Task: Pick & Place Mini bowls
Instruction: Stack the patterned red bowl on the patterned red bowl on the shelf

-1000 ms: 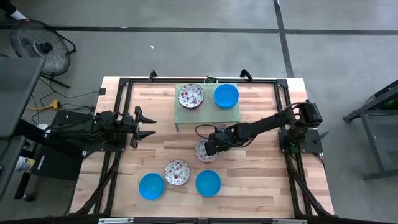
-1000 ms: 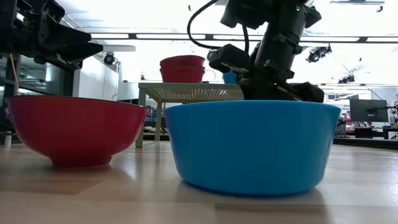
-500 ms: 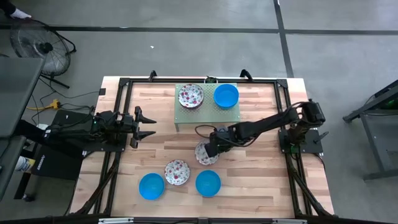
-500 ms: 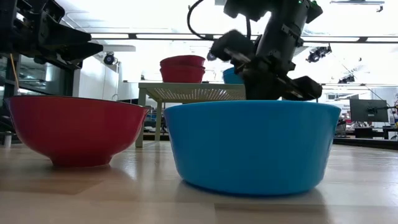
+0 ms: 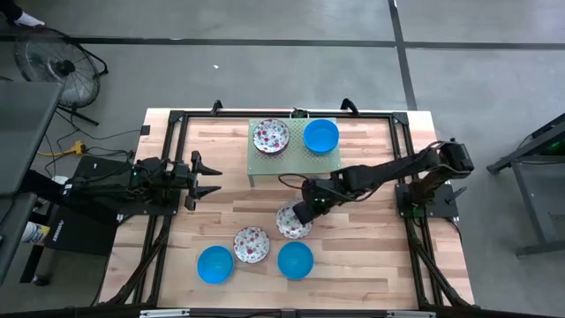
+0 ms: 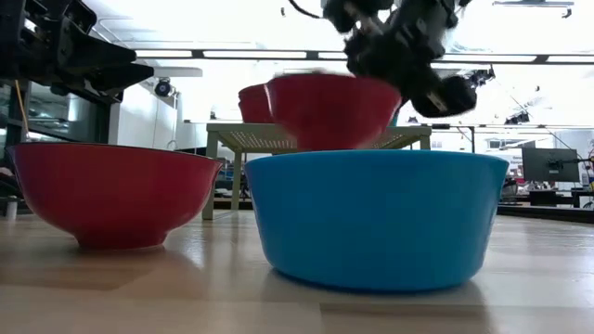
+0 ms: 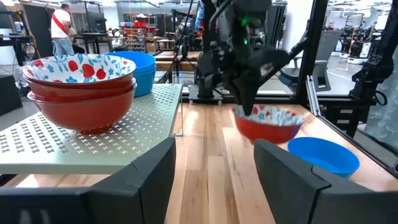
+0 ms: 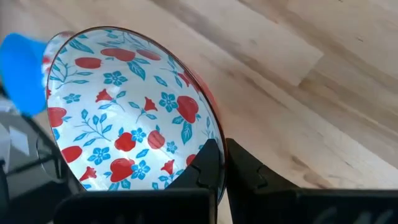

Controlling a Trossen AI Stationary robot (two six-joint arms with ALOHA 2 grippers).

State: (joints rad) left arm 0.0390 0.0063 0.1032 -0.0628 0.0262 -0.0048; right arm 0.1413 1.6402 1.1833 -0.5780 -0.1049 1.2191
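My right gripper point(image 5: 306, 210) is shut on a mini bowl point(image 5: 292, 222), white with red and blue flowers inside and red outside, held above the middle of the table. In the low view this bowl point(image 6: 332, 109) hangs clear above the near blue bowl point(image 6: 376, 218). Resting on the table near the front are a blue bowl point(image 5: 214, 264), a floral bowl point(image 5: 251, 244) and another blue bowl point(image 5: 295, 260). Floral bowls point(image 5: 271, 136) and a blue bowl point(image 5: 320, 135) sit on the green stand point(image 5: 294, 157). My left gripper point(image 5: 208, 177) waits open at the table's left. My right gripper pinches the floral bowl's rim point(image 8: 216, 138) on the side toward the table's right. One finger point(image 8: 204, 167) is inside the bowl and the other point(image 8: 247, 167) outside its red wall. The fingers slant down from the right. The bowl is lifted clear, mouth up.
The green perforated stand stands on legs at the far middle, just beyond the held bowl. A black frame point(image 5: 173, 132) runs round the table's edges. Bare wood lies between the stand and the three front bowls. A person point(image 7: 61, 28) stands in the room behind.
My right gripper has risen and rolled its wrist, taking the floral bowl up with it. The bowl, hidden low behind the near blue bowl a second ago, now hangs clear above the table.
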